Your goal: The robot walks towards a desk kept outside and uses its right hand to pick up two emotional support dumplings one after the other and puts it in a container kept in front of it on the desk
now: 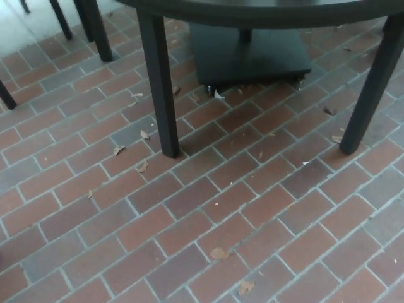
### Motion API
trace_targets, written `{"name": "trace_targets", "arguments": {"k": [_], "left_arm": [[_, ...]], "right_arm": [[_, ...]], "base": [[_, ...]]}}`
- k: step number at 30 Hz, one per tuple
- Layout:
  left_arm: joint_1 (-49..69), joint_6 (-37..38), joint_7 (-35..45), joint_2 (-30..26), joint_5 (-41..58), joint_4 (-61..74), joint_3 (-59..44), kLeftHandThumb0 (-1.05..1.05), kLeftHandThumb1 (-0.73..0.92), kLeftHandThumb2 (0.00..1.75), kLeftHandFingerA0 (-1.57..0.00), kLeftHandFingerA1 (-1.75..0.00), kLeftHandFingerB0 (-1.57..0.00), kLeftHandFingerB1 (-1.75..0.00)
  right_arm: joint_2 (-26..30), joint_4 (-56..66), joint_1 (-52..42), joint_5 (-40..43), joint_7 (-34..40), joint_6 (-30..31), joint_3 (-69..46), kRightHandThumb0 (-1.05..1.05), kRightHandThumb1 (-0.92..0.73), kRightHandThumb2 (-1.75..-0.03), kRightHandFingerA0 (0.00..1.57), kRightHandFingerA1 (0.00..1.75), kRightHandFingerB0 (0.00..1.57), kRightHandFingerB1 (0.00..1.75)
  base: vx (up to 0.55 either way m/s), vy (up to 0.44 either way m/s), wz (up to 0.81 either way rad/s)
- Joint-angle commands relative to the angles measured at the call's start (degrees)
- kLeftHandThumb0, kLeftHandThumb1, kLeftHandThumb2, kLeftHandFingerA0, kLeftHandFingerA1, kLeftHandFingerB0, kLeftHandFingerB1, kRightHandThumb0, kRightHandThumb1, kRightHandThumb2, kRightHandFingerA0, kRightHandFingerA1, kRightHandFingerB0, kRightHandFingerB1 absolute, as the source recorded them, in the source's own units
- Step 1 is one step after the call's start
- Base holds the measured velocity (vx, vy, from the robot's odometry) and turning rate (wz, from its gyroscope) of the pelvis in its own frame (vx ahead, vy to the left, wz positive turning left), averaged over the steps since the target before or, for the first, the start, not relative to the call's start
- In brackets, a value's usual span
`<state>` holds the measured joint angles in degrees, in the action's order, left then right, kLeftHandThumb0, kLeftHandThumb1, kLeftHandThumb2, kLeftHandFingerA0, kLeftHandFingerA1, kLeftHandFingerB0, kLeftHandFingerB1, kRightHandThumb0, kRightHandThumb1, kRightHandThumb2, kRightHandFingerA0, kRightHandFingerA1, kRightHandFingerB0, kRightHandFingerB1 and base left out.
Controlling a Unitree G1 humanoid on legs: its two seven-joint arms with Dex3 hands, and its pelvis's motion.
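The near edge of a dark desk (pixel 265 14) runs along the top of the head view. Two of its black legs stand on the brick floor, one at the left (pixel 159 85) and one at the right (pixel 374 88). The desk's top surface is out of view, so no dumplings and no container show. Neither of my hands nor any arm is in the picture.
A black square base on small wheels (pixel 252 53) with a post sits under the desk. More dark furniture legs (pixel 95 28) stand at the upper left. Red and grey brick paving (pixel 189 221) with scattered dry leaves fills the lower view.
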<state>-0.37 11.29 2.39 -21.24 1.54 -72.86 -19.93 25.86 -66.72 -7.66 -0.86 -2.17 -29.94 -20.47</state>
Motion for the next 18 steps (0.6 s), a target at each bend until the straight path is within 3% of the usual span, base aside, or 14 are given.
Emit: {"name": "trace_targets", "arguments": {"k": [1,5,6,12,13,14,15,16,17,18], "left_arm": [[-0.8,4.7,-1.1,0.0,1.5,1.2,-0.7,-0.99,-0.38,1.67,-1.33,-1.24,-1.18,-1.16],[-0.5,5.1,-1.2,0.0,1.5,1.3,-0.6,-0.98,-0.38,1.64,-1.35,-1.21,-1.20,-1.13],[-0.7,5.0,-1.0,-0.2,1.9,1.0,-0.9,-0.88,-0.41,1.59,-1.35,-1.13,-1.34,-0.97],[-0.8,5.6,-0.8,-0.6,2.1,0.5,-1.2,-0.89,-0.37,1.53,-1.38,-1.16,-1.31,-1.00],[-1.0,5.3,-1.0,-0.6,2.1,0.7,-1.1,-0.16,-0.12,0.86,-1.28,-1.19,-1.27,-1.17],[-1.0,5.2,-1.1,-0.6,2.1,0.7,-1.0,-0.16,-0.12,0.86,-1.28,-1.19,-1.27,-1.17],[-1.0,5.3,-1.1,-0.7,1.9,0.6,-0.8,-0.95,-0.26,1.48,-1.23,-1.22,-1.26,-1.05],[-1.0,5.3,-1.2,-0.8,1.8,0.6,-0.7,-0.95,-0.26,1.48,-1.23,-1.22,-1.26,-1.05],[-0.9,5.4,-1.0,-0.7,2.0,0.5,-0.9,-0.16,-0.13,0.85,-1.27,-1.19,-1.26,-1.16],[-0.8,5.4,-0.7,-0.6,2.5,0.4,-1.1,-0.16,-0.13,0.85,-1.27,-1.19,-1.26,-1.16]], "right_arm": [[-0.6,1.0,1.8,5.6,-2.2,3.1,-2.9,-0.02,-0.76,-0.62,0.69,0.41,0.45,0.34],[-0.8,1.0,1.5,5.9,-2.3,3.3,-3.4,-0.02,-0.76,-0.62,0.70,0.41,0.46,0.34],[-0.9,1.2,1.4,5.8,-2.3,3.6,-3.2,-0.07,-0.76,-0.63,0.72,0.42,0.44,0.35],[-1.2,1.4,1.1,6.6,-3.4,3.8,-3.2,-0.04,-0.76,-0.62,0.73,0.42,0.45,0.35],[-1.2,1.5,0.8,5.4,-2.1,3.1,-2.4,-0.07,-0.74,-0.62,0.77,0.44,0.48,0.36],[-1.2,1.6,0.7,5.1,-1.7,2.9,-2.1,-0.07,-0.74,-0.62,0.77,0.44,0.48,0.36],[-1.2,1.8,0.5,4.8,-1.5,2.8,-1.8,-0.08,-0.74,-0.62,0.78,0.44,0.47,0.36],[-1.1,1.9,0.3,4.7,-1.4,2.8,-1.6,-0.08,-0.74,-0.62,0.78,0.44,0.47,0.36],[-1.0,2.1,0.0,4.4,-1.2,2.8,-1.3,-0.07,-0.76,-0.62,0.79,0.44,0.48,0.36],[-0.9,2.2,-0.3,4.2,-1.0,2.7,-0.9,-0.07,-0.76,-0.62,0.79,0.44,0.48,0.36]], "base": [[0.30,-0.207,0.12],[0.36,-0.090,-0.02],[0.39,0.007,-0.06],[0.39,0.114,-0.30],[0.48,0.221,0.38],[0.55,0.150,0.08],[0.55,0.150,0.08],[0.44,0.132,0.06],[0.42,0.129,0.03],[0.42,0.123,0.07]]}}
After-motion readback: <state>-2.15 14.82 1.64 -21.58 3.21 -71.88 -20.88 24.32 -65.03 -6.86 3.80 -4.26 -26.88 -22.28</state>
